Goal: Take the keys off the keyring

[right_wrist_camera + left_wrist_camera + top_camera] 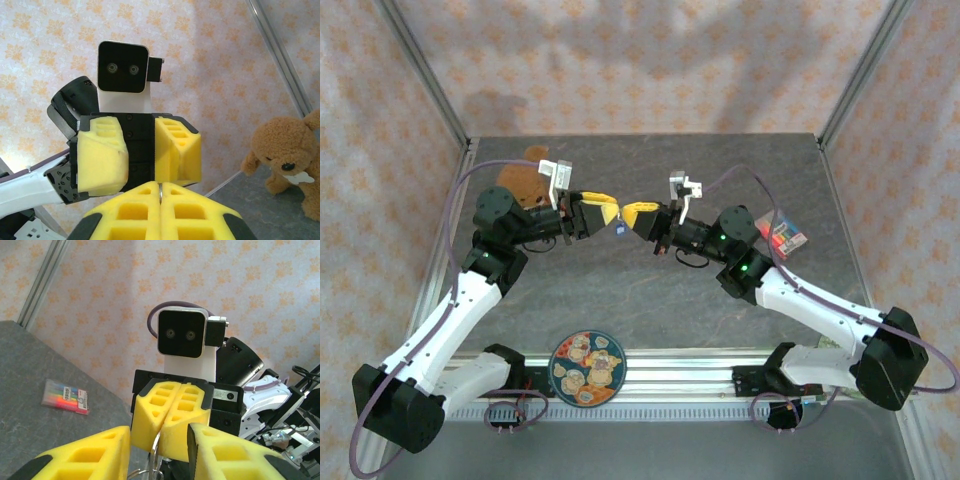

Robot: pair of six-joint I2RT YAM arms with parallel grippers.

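A dark grey, stone-look table (640,290) is sitting inside walls of pale peach floral fabric (640,60), with bare aluminium posts (425,75) standing at the corners. Counting left to right: one brown plush teddy bear (523,178) is lying at the far left, one round patterned plate (587,367) is resting at the near edge, and one flat pack of coloured pens (782,232) is lying at the right. Two white-and-black arms are meeting above the middle. The left gripper (605,214) is holding its blocky yellow foam fingers (85,455) well apart. The right gripper (638,216) is pressing its fingers together on a thin silvery wire keyring (154,460). A small blue tag (621,229) is dangling in the air between the two. The keys are too tiny to pick out, so where they are hanging on the ring cannot be told.
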